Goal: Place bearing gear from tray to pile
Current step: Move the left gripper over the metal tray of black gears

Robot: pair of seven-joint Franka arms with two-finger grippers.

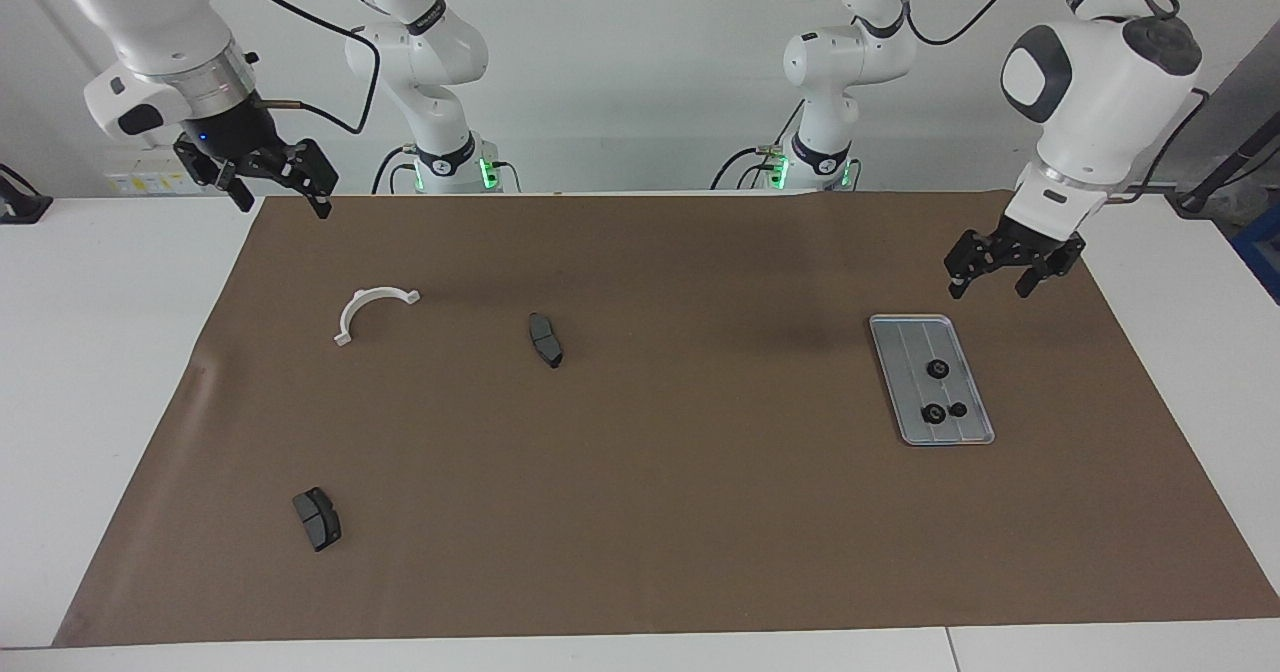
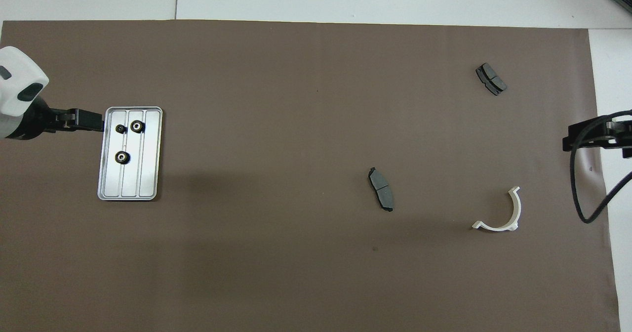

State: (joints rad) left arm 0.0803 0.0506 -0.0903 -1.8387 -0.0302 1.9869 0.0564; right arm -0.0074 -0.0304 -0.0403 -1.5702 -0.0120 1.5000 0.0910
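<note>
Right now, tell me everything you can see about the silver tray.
The tray is a flat rectangle of silver-grey metal with rounded corners, a low raised rim and lengthwise ridges splitting it into three lanes. It lies flat on the brown mat toward the left arm's end of the table. Three small dark gears sit in it, two close together in the half farther from the robots. The open left gripper hangs above the mat beside it, not touching.
</note>
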